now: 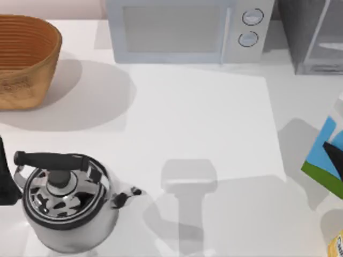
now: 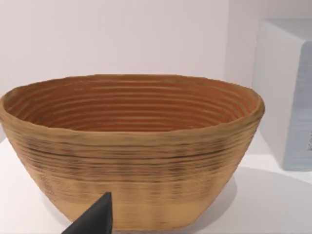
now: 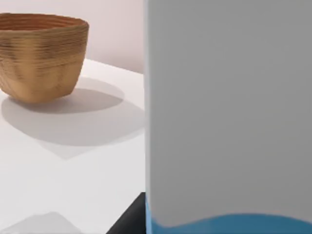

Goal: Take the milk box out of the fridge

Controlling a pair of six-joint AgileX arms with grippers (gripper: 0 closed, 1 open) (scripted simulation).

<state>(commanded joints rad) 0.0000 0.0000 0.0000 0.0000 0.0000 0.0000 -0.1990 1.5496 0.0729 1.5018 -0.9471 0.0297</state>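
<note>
My right gripper (image 1: 338,155) holds the milk box (image 1: 328,155) tilted, base toward the table's (image 1: 203,118) front; finger state untellable.

blue-and-green milk box (image 1: 328,156) (white top), tan ribbed basket (image 1: 24,61)

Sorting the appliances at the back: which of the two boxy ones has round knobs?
The white microwave, with two round knobs beside its door. The dark grey fridge at the table's right back corner shows none.
</note>
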